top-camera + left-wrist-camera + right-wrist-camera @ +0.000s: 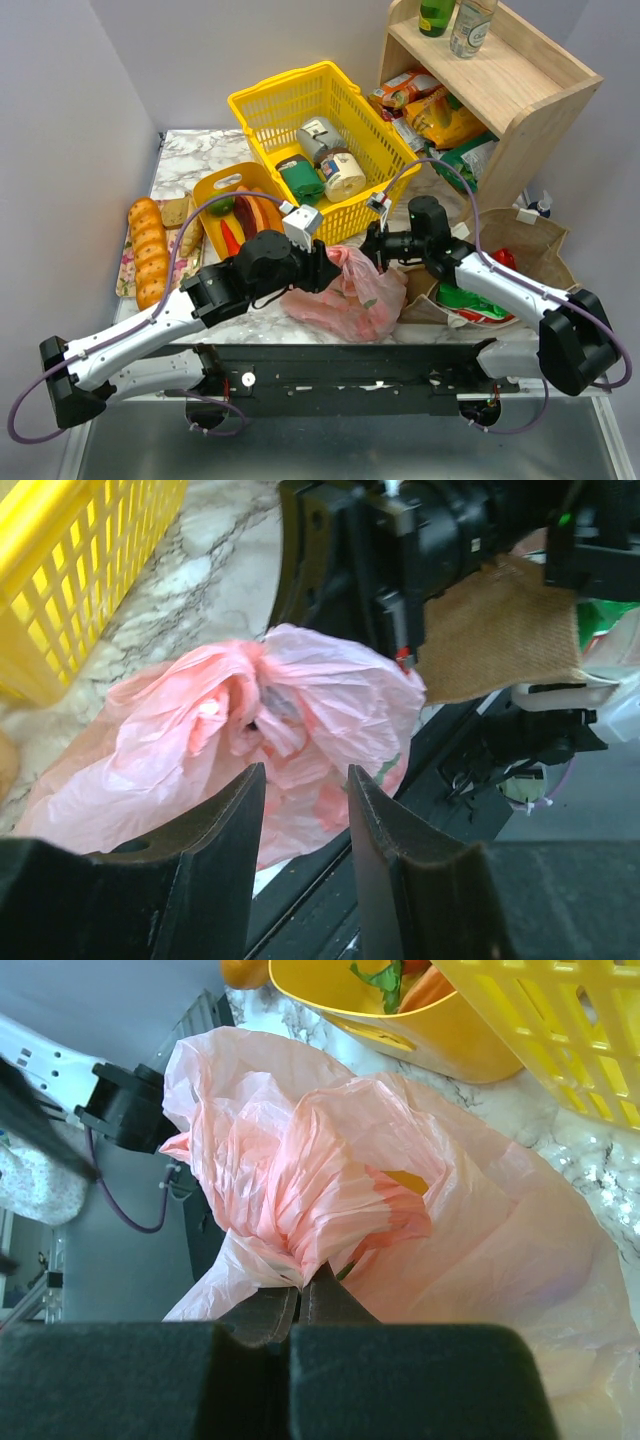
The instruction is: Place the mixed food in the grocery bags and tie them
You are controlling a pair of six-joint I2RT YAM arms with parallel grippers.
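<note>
The pink plastic bag (345,298) lies bunched at the table's near edge, its top gathered into folds. My right gripper (376,246) is shut on a fold of that gathered top, as the right wrist view (300,1295) shows, with the pink bag (330,1180) right before it. My left gripper (325,268) is open and empty; in the left wrist view (305,785) its fingers stand apart just short of the pink bag (300,705). The brown paper bag (535,240) lies at the right with the green-and-white crisp packet (480,305) at its mouth.
A yellow mesh basket (262,105) with tins stands behind. A yellow oval tub (215,187) of toy vegetables and a braided loaf (148,250) lie at the left. A wooden shelf (520,80) stands at the back right. The black front rail (340,365) runs below the bag.
</note>
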